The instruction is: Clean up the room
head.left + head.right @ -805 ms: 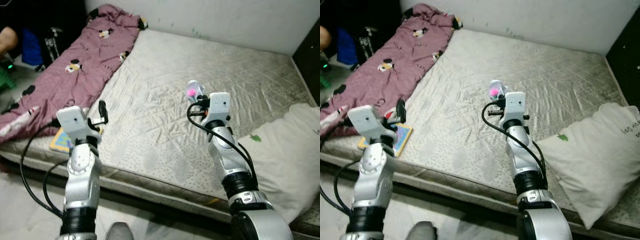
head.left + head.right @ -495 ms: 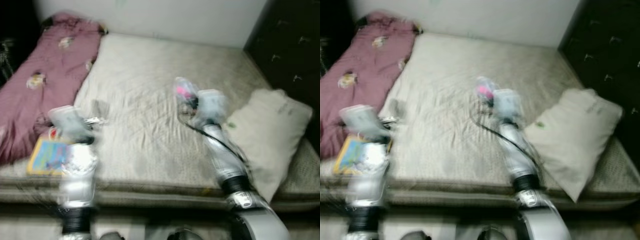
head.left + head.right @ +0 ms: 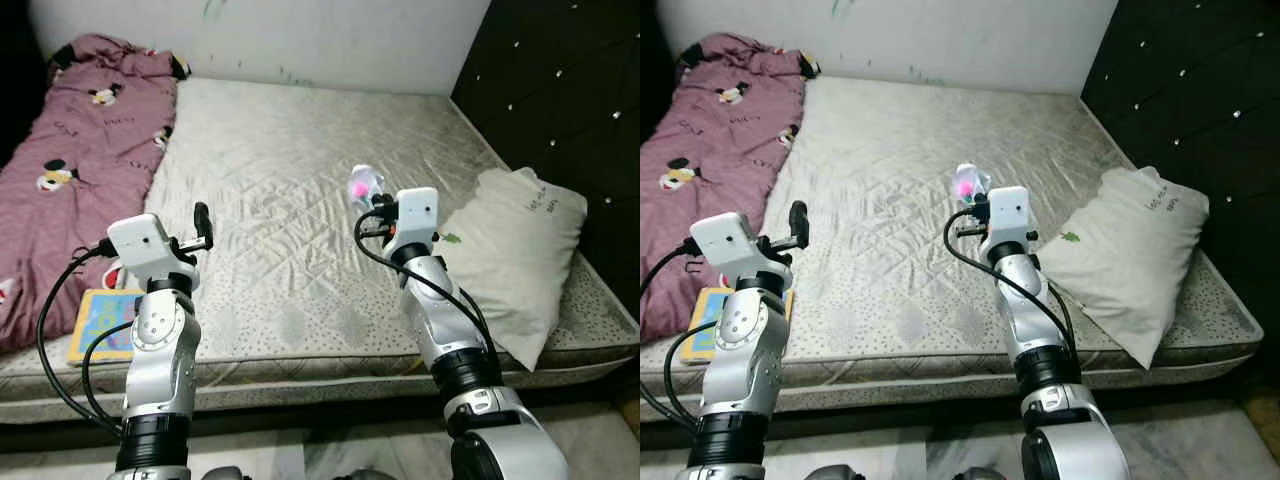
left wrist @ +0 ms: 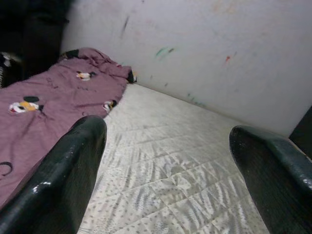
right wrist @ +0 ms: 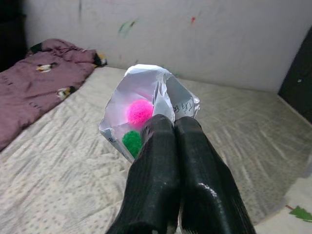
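Left eye view: one mattress (image 3: 300, 200), bare quilted centre open from near edge to far wall; one maroon cartoon-print blanket (image 3: 70, 140) heaped along its left side; one white pillow (image 3: 510, 250) at the near right corner, lying against the black studded headboard (image 3: 560, 100); one colourful picture book (image 3: 100, 322) on the near left edge, partly behind the left arm. Left gripper (image 3: 203, 227) raised over the near left part of the bed, carrying nothing. Right gripper (image 3: 372, 203) raised over mid-bed, clamped on one crumpled sheet of white paper. Right eye view: same layout; a strip of pale floor (image 3: 940, 450) runs along the bed's near edge. Left wrist view: two black fingers (image 4: 63, 175) spread wide with bare mattress between them, blanket far left, marked white wall (image 4: 195, 48) beyond. Right wrist view: two fingers (image 5: 156, 175) pressed together on the paper's lower edge; paper's contents, counted: one pink pompom (image 5: 140, 111), one green pompom (image 5: 131, 141); the paper hangs above the mattress, apart from it.
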Robot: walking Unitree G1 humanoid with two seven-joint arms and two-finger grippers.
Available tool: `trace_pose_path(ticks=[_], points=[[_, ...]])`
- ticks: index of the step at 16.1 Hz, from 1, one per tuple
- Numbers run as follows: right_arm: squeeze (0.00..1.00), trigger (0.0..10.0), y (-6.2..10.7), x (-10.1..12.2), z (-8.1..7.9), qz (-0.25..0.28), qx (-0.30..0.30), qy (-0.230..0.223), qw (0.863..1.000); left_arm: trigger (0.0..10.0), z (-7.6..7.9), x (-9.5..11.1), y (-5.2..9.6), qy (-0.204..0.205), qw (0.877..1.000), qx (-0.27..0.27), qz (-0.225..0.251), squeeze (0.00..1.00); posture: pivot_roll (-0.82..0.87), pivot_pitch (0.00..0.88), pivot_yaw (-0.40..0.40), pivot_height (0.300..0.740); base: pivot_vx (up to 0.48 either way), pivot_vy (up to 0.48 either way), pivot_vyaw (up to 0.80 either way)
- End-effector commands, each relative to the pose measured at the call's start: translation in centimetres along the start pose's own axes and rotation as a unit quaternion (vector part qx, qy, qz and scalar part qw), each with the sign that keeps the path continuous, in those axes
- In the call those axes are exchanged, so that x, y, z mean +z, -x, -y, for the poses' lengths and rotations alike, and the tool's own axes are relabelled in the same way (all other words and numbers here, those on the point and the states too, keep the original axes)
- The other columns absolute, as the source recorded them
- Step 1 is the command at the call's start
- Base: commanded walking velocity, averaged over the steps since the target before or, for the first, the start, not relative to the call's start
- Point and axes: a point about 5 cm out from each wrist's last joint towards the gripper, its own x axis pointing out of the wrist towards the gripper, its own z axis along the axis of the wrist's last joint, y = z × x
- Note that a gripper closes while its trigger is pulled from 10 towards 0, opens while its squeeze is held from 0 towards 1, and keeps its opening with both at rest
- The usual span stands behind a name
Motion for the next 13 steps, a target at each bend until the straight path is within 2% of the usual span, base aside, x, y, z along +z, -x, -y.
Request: trace_pose_path(ticks=[1,3,5,7,13], points=[[0.0,10.0,0.0,-0.2,0.3,-0.014,-0.001,-0.004,1.0,10.0,0.3,0.5,-0.2,-0.009,1.0,-0.005,0.011,0.0,0.08,0.0,-0.071,0.74,0.0,0.424,0.0],[0.0,10.0,-0.1,-0.5,0.2,-0.031,0.002,-0.019,0.999,10.0,0.3,0.4,-0.2,-0.005,1.0,-0.001,0.005,0.0,0.08,0.0,-0.072,0.74,0.0,0.48,0.0],[0.0,10.0,-0.1,-0.3,0.0,-0.024,0.003,0.008,1.0,10.0,0.3,0.3,-0.2,0.011,1.0,-0.003,0.001,0.0,0.08,0.0,-0.072,0.74,0.0,0.48,0.0],[0.0,10.0,-0.1,-0.2,-0.6,-0.019,0.032,-0.011,0.999,10.0,0.4,0.6,-0.1,-0.005,1.0,-0.021,0.013,0.0,0.08,0.0,-0.07,0.74,0.0,0.478,0.0],[0.0,10.0,0.0,-0.6,-0.7,-0.034,0.037,0.008,0.999,10.0,0.4,0.6,0.0,-0.007,1.0,-0.02,0.017,0.0,0.08,0.0,-0.072,0.74,0.0,0.473,0.0]])
